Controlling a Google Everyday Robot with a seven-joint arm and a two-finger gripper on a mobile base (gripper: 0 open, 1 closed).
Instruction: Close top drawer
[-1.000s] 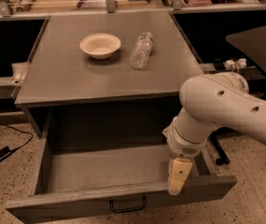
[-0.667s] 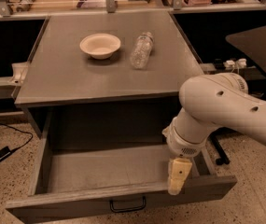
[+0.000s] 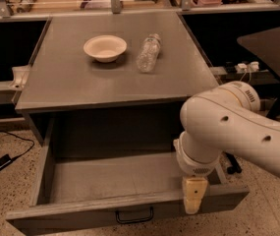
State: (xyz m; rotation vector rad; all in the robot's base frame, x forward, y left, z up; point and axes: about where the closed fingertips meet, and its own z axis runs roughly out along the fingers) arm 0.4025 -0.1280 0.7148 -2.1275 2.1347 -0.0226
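Observation:
The top drawer (image 3: 105,178) is a wide grey drawer pulled far out from under the grey cabinet top. Its inside shows nothing in it. Its flat front (image 3: 70,219) runs along the bottom of the view with a small black bar handle (image 3: 134,215) at the centre. My gripper (image 3: 194,200) hangs from the white arm (image 3: 238,132) at the right and reaches down to the right part of the drawer's front edge. Only one tan finger (image 3: 195,194) shows, at or just over the front panel's top rim.
On the cabinet top (image 3: 70,82) sit a cream bowl (image 3: 105,48) and a clear plastic bottle (image 3: 148,53) lying on its side. A black cable and adapter (image 3: 2,162) lie on the floor at left. A dark table (image 3: 272,45) stands at right.

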